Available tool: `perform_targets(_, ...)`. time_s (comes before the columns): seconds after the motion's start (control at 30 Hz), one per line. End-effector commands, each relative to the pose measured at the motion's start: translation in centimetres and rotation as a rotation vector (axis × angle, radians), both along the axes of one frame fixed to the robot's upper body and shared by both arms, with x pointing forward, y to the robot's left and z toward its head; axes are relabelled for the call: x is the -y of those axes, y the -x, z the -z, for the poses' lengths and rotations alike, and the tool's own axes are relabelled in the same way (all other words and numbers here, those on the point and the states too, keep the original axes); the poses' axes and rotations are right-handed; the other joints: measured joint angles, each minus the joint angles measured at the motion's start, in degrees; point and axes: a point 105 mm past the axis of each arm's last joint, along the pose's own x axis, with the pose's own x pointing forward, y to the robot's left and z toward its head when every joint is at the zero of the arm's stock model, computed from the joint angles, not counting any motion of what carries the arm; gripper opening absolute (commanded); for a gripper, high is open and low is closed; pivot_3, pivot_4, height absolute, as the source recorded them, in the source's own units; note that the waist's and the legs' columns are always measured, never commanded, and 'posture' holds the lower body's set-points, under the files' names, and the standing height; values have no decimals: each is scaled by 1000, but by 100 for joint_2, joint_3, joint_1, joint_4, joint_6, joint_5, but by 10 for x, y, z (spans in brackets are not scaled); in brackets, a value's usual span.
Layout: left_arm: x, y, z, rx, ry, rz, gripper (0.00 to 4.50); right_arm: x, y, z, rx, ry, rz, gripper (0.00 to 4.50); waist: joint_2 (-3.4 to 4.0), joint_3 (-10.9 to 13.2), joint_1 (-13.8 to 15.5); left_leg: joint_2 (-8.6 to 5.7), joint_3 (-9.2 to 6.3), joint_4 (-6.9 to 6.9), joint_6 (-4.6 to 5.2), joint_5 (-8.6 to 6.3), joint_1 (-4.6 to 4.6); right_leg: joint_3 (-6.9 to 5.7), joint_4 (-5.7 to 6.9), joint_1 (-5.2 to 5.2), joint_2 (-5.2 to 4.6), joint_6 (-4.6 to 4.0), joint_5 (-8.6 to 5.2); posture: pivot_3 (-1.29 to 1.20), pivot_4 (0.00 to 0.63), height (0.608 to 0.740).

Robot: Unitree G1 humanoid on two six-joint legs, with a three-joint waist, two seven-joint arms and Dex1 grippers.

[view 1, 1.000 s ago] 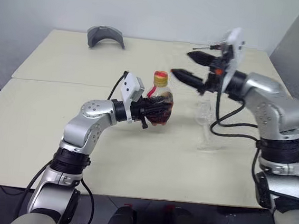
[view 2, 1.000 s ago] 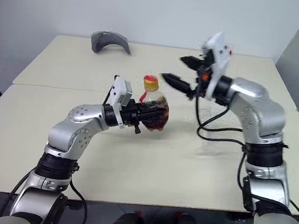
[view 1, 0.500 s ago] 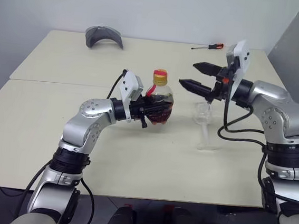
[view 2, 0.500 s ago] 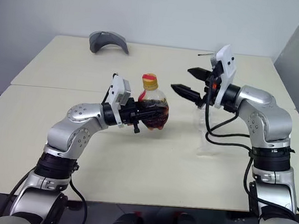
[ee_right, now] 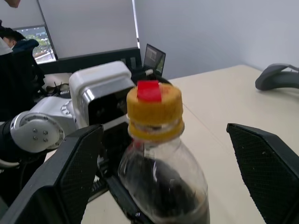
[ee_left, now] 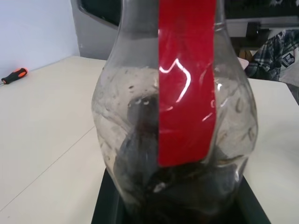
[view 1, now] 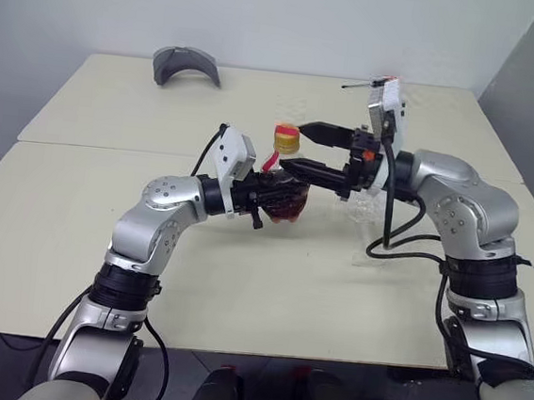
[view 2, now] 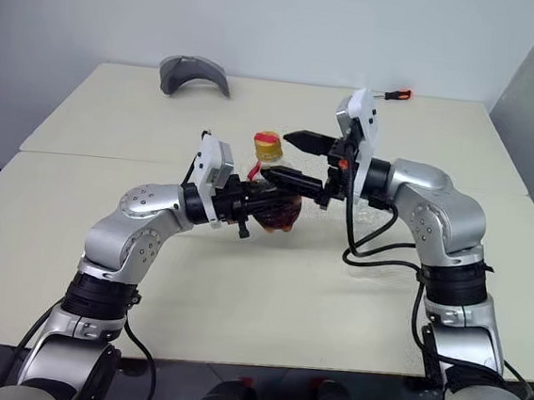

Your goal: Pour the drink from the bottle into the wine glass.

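Both grippers are meeting at the bottle (view 1: 284,185): the left gripper (view 1: 272,199) is clamping its fingers tight around the bulbous body and holding it upright above the table (view 1: 84,230), while the right gripper (view 1: 300,148) is reaching in level with its fingers spread wide, one on each side of the yellow cap (ee_right: 154,105) without touching it. Dark drink (ee_right: 161,189) is sitting in the bottle's lower part. Just beyond the bottle, behind the right wrist, the wine glass (view 1: 373,231) is standing upright. Far from the bottle, a grey curved object (view 1: 187,64) and a screwdriver (view 2: 395,94) are lying near the table's back edge
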Motion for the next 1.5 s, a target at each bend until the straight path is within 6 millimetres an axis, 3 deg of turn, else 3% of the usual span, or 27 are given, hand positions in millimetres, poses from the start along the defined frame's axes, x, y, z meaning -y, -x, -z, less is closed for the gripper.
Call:
perform_targets(0.03,0,3,-19,76,19,9,792,-7,1,-18,54,-45,-3,4500,0,0,0,0,0,0,0,0,0,0,1,0,0,0,0,0,150,740)
perform_targets(0.27,-2,5,-17,73,12,6,792,-14,-3,-23,62,-67,-6,4500,0,0,-2,0,0,0,0,0,0,-1,1,0,0,0,0,0,150,740)
perform_targets(0.53,-3,5,-17,75,7,8,792,-10,-15,-22,84,-48,48,4500,0,0,-2,0,0,0,0,0,0,-1,2,0,0,0,0,0,150,740)
perform_targets(0.8,1,8,-15,74,8,23,791,1,-19,-22,97,-38,92,4500,0,0,-2,0,0,0,0,0,0,-1,2,0,0,0,0,0,150,740)
perform_targets(1.2,2,7,-16,78,11,28,791,38,-18,-15,91,27,161,4500,0,0,4,-1,1,1,7,-4,-2,-1,2,0,-1,0,0,0,150,740)
perform_targets(1.5,2,7,-16,79,11,32,773,45,-15,-5,77,62,155,4500,0,0,-4,0,3,0,7,-4,0,0,2,0,-1,0,0,0,150,740)
